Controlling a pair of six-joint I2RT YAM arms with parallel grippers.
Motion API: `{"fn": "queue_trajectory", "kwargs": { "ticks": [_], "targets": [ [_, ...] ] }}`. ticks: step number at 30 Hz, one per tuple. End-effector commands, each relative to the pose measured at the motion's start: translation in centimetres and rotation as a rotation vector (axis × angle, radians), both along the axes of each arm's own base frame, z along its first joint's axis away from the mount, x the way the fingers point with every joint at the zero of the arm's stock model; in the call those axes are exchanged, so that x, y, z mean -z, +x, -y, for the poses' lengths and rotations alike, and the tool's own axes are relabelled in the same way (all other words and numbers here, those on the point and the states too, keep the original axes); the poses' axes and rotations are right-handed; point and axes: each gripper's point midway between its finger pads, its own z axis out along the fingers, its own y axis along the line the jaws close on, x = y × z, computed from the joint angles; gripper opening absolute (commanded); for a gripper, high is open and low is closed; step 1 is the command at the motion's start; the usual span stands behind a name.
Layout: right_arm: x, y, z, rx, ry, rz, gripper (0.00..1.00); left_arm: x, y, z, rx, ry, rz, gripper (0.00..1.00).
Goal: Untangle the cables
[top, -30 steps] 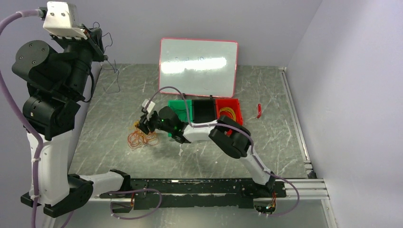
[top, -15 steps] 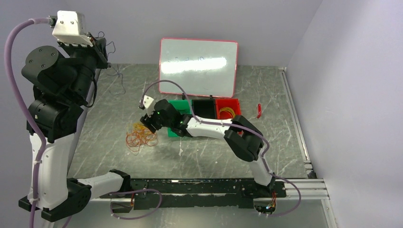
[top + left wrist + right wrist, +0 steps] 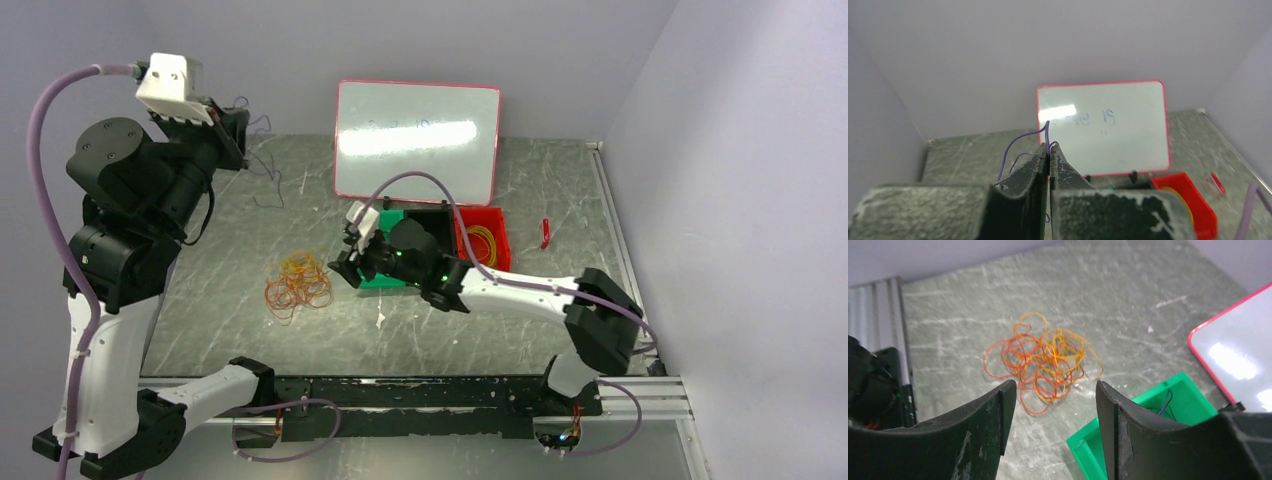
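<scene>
Right wrist view puts the cables (image 3: 1045,362) in front of us: one heap of orange-red and yellow loops lying on the grey table (image 3: 560,200), left of the bins and apart from them. The loops are so knotted that we cannot count them or follow any single one. The right gripper (image 3: 1053,387) hangs over the left edge of the green bin (image 3: 1168,440), its jaws standing apart with nothing between them, and the heap shows through the gap. A thin dark strand (image 3: 1165,405) lies inside that bin, partly cut off by the finger. We count three bins in a row: green, then a black bin (image 3: 435,215), then a red bin (image 3: 497,262) holding yellow loops (image 3: 482,242), with the right arm covering much of all three. The left gripper (image 3: 1049,152) is raised high at the far left, its jaws pressed together on a thin purple cord (image 3: 1047,134) that sticks up between them; its lower run hangs in view beyond the fingers. On the one whiteboard (image 3: 1103,127) we read "is", with a fainter word before it that we cannot make out. A small red object (image 3: 545,232) lies right of the bins, too small to identify.
</scene>
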Motion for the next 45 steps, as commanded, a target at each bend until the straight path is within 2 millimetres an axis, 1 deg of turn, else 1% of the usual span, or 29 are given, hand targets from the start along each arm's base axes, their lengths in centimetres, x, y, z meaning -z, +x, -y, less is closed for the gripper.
{"fn": "queue_trajectory", "kwargs": {
  "ticks": [1,3,6,7,10,12,14,16,18,23,28,31,35,38,39,40,45],
  "targets": [
    [-5.4,-1.1,1.3,-0.011,0.172,0.102,0.63,2.4,-1.2,3.0,0.170,-0.032,-0.074,0.07],
    [-7.8,-1.5,2.3,0.001,0.253,0.133,0.63,4.1,-1.2,3.8,0.209,-0.033,-0.126,0.07],
    [-10.7,-1.8,3.4,0.024,0.372,0.153,0.64,5.8,-1.7,4.9,0.271,-0.057,-0.159,0.07],
    [-11.7,-1.8,3.5,0.033,0.415,0.156,0.65,6.1,-1.9,5.2,0.289,-0.069,-0.159,0.07],
    [-13.4,-1.9,3.5,0.035,0.505,0.115,0.66,6.3,-2.7,6.1,0.347,-0.099,-0.136,0.07],
    [-14.9,-2.2,3.4,0.021,0.568,0.094,0.69,6.5,-3.1,6.5,0.380,-0.110,-0.134,0.07],
    [-15.8,-2.9,3.1,-0.020,0.596,0.090,0.71,6.7,-3.4,6.9,0.407,-0.115,-0.133,0.07],
    [-15.8,-3.3,2.6,-0.058,0.586,0.107,0.72,6.8,-3.7,7.4,0.440,-0.122,-0.130,0.07],
    [-15.7,-3.9,2.6,-0.091,0.568,0.173,0.73,6.7,-4.0,7.6,0.454,-0.134,-0.124,0.07],
    [-14.0,-3.7,2.8,-0.080,0.467,0.412,0.71,6.3,-4.4,7.3,0.442,-0.148,-0.123,0.07],
    [-13.2,-4.3,1.5,-0.067,0.305,0.633,0.69,6.3,-4.6,7.1,0.434,-0.165,-0.112,0.07],
    [-12.9,-4.5,0.9,-0.044,0.236,0.740,0.67,6.3,-4.7,6.9,0.428,-0.182,-0.108,0.07],
    [-13.1,-4.0,0.0,-0.010,0.165,0.820,0.65,6.1,-5.1,6.8,0.430,-0.193,-0.101,0.07],
    [-13.0,-3.9,-0.9,-0.012,0.097,0.860,0.64,6.0,-5.4,6.7,0.433,-0.196,-0.097,0.07],
    [-12.6,-3.8,-1.0,-0.011,0.076,0.867,0.63,5.9,-5.5,6.7,0.434,-0.197,-0.093,0.07],
    [-13.5,-3.8,-1.2,-0.001,0.085,0.878,0.63,5.9,-5.6,6.6,0.434,-0.200,-0.089,0.07],
    [-13.4,-3.2,-2.1,0.025,0.021,0.911,0.60,5.6,-6.0,6.4,0.429,-0.207,-0.077,0.07]
  ]
}}
